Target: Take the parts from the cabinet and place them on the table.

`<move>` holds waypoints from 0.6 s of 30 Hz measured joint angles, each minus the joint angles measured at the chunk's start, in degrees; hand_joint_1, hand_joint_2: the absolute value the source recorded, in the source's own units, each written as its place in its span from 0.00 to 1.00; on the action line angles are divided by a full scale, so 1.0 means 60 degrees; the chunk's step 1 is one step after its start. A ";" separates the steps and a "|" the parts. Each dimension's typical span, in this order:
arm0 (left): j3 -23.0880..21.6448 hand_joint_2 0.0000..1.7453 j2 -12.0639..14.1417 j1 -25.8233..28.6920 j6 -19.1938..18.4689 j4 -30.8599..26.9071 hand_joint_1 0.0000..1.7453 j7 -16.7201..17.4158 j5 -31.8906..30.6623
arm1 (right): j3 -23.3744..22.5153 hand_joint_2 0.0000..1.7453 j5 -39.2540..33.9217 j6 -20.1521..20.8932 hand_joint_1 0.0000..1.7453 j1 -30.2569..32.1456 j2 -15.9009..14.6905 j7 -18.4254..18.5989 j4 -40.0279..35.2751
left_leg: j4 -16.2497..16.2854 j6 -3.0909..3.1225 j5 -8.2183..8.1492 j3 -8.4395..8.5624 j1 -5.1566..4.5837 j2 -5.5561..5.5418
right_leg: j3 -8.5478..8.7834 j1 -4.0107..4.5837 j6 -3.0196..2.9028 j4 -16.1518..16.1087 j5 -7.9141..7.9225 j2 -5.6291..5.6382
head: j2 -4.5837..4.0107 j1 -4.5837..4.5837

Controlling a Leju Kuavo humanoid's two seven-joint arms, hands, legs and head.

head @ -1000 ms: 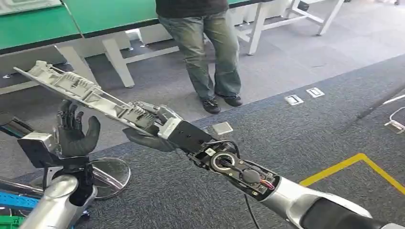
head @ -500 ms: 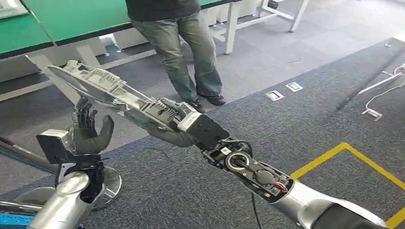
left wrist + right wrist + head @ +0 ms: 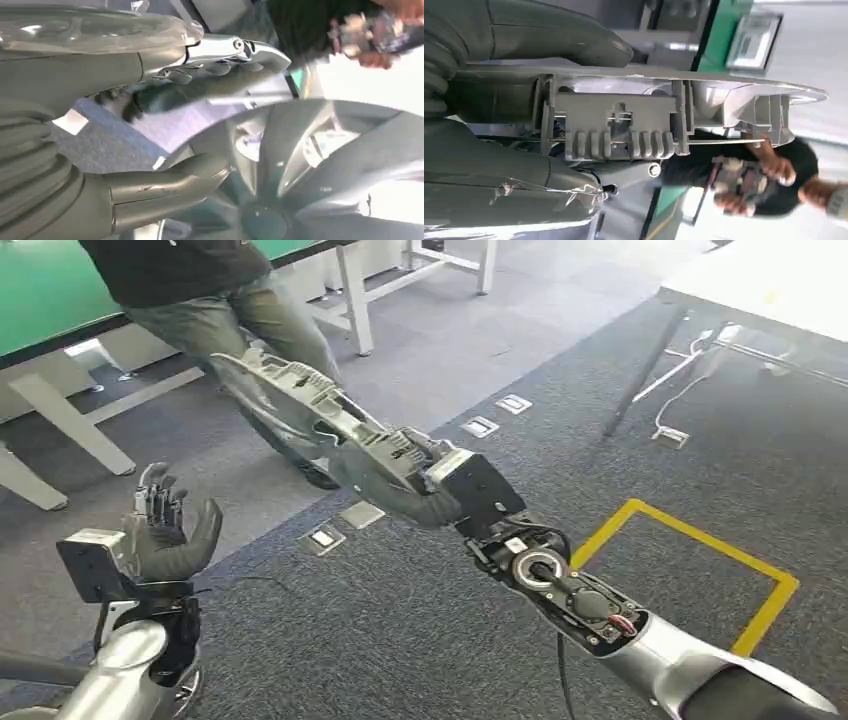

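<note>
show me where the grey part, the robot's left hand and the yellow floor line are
grey part [image 3: 300, 405]: head view, on its ribbed middle.
left hand [image 3: 165, 535]: head view, on the palm.
yellow floor line [image 3: 700, 537]: head view, on the far edge of the marking.

Person [image 3: 200, 300] cut off at frame top.

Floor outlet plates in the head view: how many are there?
4, set in the grey floor: one and a second beyond the part, two more below it. Others may be hidden.
</note>
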 joint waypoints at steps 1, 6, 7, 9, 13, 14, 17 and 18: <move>0.0000 1.00 0.0007 0.0010 -0.0004 -0.0018 0.00 0.0011 -0.0004 | -0.0124 1.00 0.0040 -0.0029 1.00 0.0022 -0.0084 0.0036 -0.0102 | -0.0078 -0.0045 0.0002 0.0049 -0.0003 0.0085 | -0.0042 0.0010 0.0062 0.0016 0.0004 0.0121 | 0.0000 0.0044; 0.0000 1.00 -0.0029 0.0009 0.0000 -0.0189 0.00 0.0029 -0.0003 | -0.0778 1.00 0.0134 -0.0124 1.00 0.0308 -0.0542 0.0135 -0.0585 | -0.0325 0.0161 0.0089 0.0216 0.0000 0.0612 | -0.0283 -0.0003 0.0333 0.0276 -0.0221 -0.0418 | 0.0000 0.0133; 0.0000 1.00 -0.0036 0.0010 0.0000 -0.0226 0.00 0.0033 0.0000 | -0.0884 1.00 0.0149 -0.0124 1.00 0.0310 -0.0611 0.0146 -0.0644 | -0.0337 0.0197 0.0087 0.0240 -0.0021 0.0699 | -0.0561 -0.0030 0.0375 0.0929 -0.0605 -0.0739 | 0.0000 0.0237; 0.0000 1.00 -0.0036 0.0043 0.0000 -0.0229 0.00 0.0036 0.0000 | -0.1052 1.00 0.0157 -0.0124 1.00 0.0343 -0.0710 0.0142 -0.0753 | -0.0336 0.0220 0.0063 0.0247 -0.0041 0.0937 | -0.1317 -0.0098 0.0456 0.2571 -0.1291 -0.0863 | 0.0000 0.0295; 0.0000 1.00 -0.0047 0.0121 -0.0055 -0.0244 0.00 0.0055 0.0004 | -0.1332 1.00 0.0240 -0.0229 1.00 0.0523 -0.0899 0.0222 -0.0946 | -0.0305 0.0118 -0.0033 0.0299 0.0010 0.1352 | -0.0995 -0.0308 0.0662 0.2044 -0.0676 -0.1013 | 0.0000 0.0430; 0.0000 1.00 -0.0047 0.0121 -0.0055 -0.0251 0.00 0.0058 0.0004 | -0.1410 1.00 0.0240 -0.0233 1.00 0.0536 -0.0951 0.0233 -0.0994 | -0.0271 0.0053 -0.0078 0.0331 0.0024 0.1433 | -0.0480 -0.0347 0.0706 0.1061 -0.0247 -0.1252 | 0.0000 0.0485; 0.0000 1.00 -0.0040 0.0131 -0.0069 -0.0309 0.00 0.0055 0.0004 | -0.1537 1.00 0.0287 -0.0324 1.00 0.0537 -0.0987 0.0244 -0.1125 | -0.0135 -0.0138 -0.0169 0.0298 -0.0116 0.1630 | 0.0021 -0.0230 0.0545 0.0172 -0.0192 -0.1715 | 0.0000 0.0572; 0.0000 1.00 -0.0044 0.0134 -0.0098 -0.0309 0.00 0.0066 0.0018 | -0.1591 1.00 0.0364 -0.0437 1.00 0.0574 -0.1005 0.0277 -0.1176 | -0.0079 -0.0161 -0.0177 0.0316 -0.0114 0.1738 | -0.0026 -0.0203 0.0516 0.0163 -0.0183 -0.1584 | 0.0000 0.0459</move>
